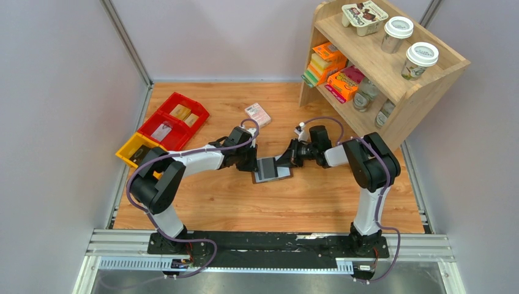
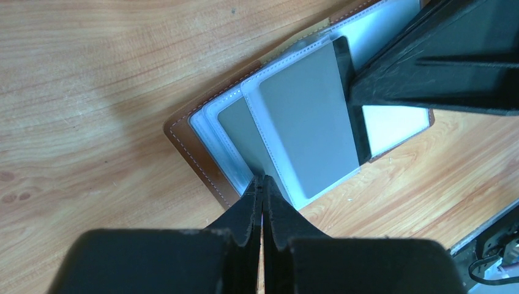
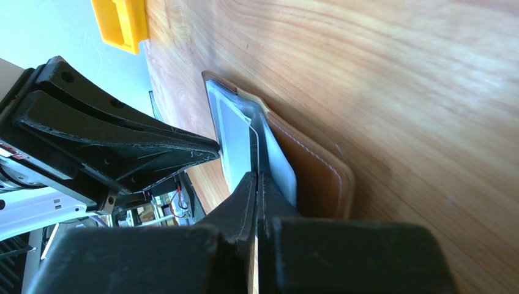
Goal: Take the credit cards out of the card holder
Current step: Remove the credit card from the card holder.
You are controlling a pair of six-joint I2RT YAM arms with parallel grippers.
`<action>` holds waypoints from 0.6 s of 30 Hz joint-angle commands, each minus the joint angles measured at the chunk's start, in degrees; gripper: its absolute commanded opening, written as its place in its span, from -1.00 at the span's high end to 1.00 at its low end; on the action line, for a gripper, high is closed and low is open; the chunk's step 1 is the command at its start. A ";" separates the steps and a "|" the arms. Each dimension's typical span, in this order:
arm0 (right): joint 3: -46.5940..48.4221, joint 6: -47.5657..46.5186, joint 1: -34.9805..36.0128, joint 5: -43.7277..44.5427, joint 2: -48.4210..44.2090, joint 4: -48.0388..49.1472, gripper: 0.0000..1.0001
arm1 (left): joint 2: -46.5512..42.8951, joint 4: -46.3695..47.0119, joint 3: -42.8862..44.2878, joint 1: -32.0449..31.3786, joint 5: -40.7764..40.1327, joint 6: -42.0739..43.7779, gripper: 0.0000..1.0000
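Left gripper [image 2: 263, 184] has its fingers pressed together on the near edge of a clear pocket leaf of the card holder [image 2: 196, 156], pinching that thin plastic at its tips. Right gripper [image 3: 257, 180] faces it from the opposite side, jaws likewise pressed shut on a thin pale edge; from the left wrist view its tips sit at the far end of the credit card [image 2: 306, 122], the end with the dark stripe, so the pinch looks to be on that card. The two grippers are close, tip toward tip, with only the open holder between them.

The holder lies spread flat on the counter [image 2: 92, 92], brown leather outside down, pale pockets fanned upward. The grey card lies across the top pocket leaf directly ahead of the left gripper, its striped end past the leaf's edge. A second card [image 2: 235, 125], darker grey, sits inside a pocket just left of the left gripper's tips.

Farther out, beyond both grippers, lies a pink-and-white box [image 1: 257, 114]. Well off to the left gripper's left stand red bins [image 1: 174, 119] and a yellow bin [image 3: 122, 24]. A wooden shelf [image 1: 392, 79] stands beyond the right gripper
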 commanded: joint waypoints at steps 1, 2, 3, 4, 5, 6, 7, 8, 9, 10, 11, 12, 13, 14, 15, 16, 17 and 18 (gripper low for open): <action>-0.05 -4.42 -2.03 0.87 -3.70 -4.45 1.00 | 3.10 -5.51 -2.43 -0.23 -4.04 1.91 1.00; 0.04 -4.95 -1.95 0.96 -4.05 -4.98 1.00 | 3.10 -5.51 -2.52 -0.14 -4.04 1.91 1.00; 0.04 -5.13 -2.04 1.05 -4.31 -5.25 1.00 | 3.19 -5.33 -2.52 -0.23 -3.86 1.82 1.00; 0.04 -5.14 -2.04 1.05 -4.32 -5.34 1.00 | 3.10 -5.42 -2.52 -0.23 -3.86 2.00 1.00; 0.04 -5.14 -1.95 1.05 -4.32 -5.43 1.00 | 3.01 -5.25 -2.52 -0.14 -3.86 1.91 1.00; 0.04 -5.05 -1.95 1.14 -4.32 -5.43 1.00 | 2.92 -5.25 -2.52 -0.23 -3.86 1.91 1.00; 0.04 -4.79 -1.95 1.14 -4.23 -5.25 1.00 | 2.75 -5.07 -2.52 -0.14 -3.78 2.17 1.00; -0.05 -4.61 -1.95 1.05 -4.14 -5.08 1.00 | 2.66 -4.98 -2.43 -0.14 -3.69 2.26 1.00; -0.05 -4.61 -2.04 1.14 -4.14 -5.08 1.00 | 2.31 -4.81 -2.52 -0.14 -3.69 2.44 1.00; -0.05 -4.70 -2.04 1.40 -4.14 -5.25 1.00 | 2.13 -4.72 -2.61 -0.14 -3.77 2.44 1.00; -0.05 -4.70 -1.95 1.49 -4.14 -5.25 1.00 | 1.70 -4.54 -2.61 -0.14 -3.77 2.53 1.00; -0.05 -4.61 -2.04 1.40 -4.05 -5.25 1.00 | 1.34 -4.45 -2.52 -0.23 -3.77 2.61 1.00; -0.05 -4.61 -1.95 1.31 -4.05 -5.25 1.00 | 0.91 -4.02 -2.61 -0.23 -3.51 2.88 1.00; -0.05 -4.61 -2.04 1.40 -4.14 -5.25 1.00 | 0.38 -3.67 -2.70 -0.23 -3.34 3.05 1.00; 0.04 -4.61 -2.04 1.40 -4.14 -5.25 1.00 | -1.02 -2.71 -2.78 -0.23 -3.33 3.49 0.91; 0.04 -4.61 -1.95 1.40 -4.23 -5.25 1.00 | -1.73 -2.26 -3.13 -0.23 -3.42 3.75 0.76; 0.13 -4.52 -1.95 1.40 -4.23 -5.34 1.00 | -3.39 -1.04 -3.31 -0.23 -3.68 3.93 0.66; 0.21 -4.43 -1.95 1.40 -4.23 -5.34 1.00 | -4.10 -0.07 -3.40 -0.23 -3.77 4.54 0.54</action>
